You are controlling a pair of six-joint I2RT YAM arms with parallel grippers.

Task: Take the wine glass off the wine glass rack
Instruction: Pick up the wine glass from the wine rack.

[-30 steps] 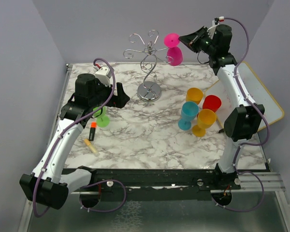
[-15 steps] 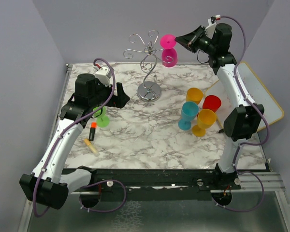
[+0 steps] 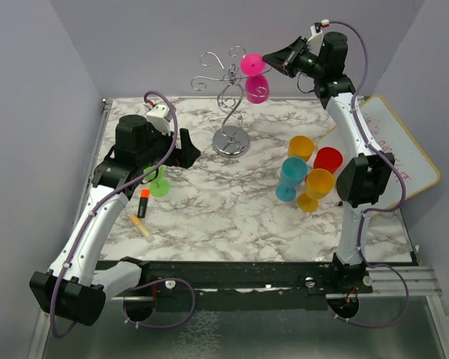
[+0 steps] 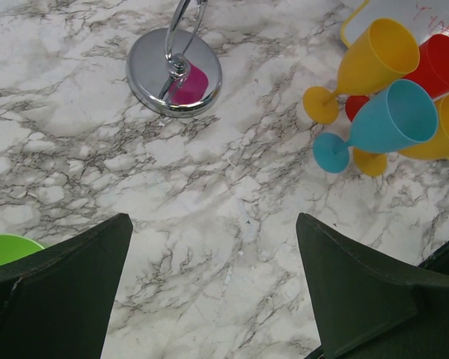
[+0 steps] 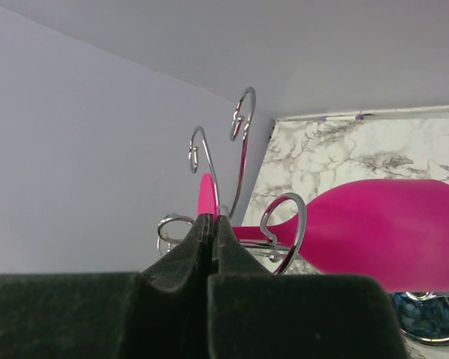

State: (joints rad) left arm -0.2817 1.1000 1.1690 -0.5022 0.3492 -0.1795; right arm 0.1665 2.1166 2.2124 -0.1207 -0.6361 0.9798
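Hung bowl-down from the right scroll arm of the wine glass rack (image 3: 230, 97), the pink wine glass (image 3: 256, 87) could be knocked off and dropped, being clasped only at the rim of its foot by the closed right gripper (image 3: 268, 57); the left gripper (image 3: 188, 153) is spread wide.

Wine glass (image 3: 256, 88) against wine glass rack (image 3: 230, 140) top, cups (image 3: 318, 182) front-right

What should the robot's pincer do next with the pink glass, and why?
Probably slide the pink wine glass gently outward, away from the wine glass rack. The right pincer looks shut on the rim of the glass's foot, and the stem sits inside one of the rack's curled scroll arms, so the glass is not free yet.
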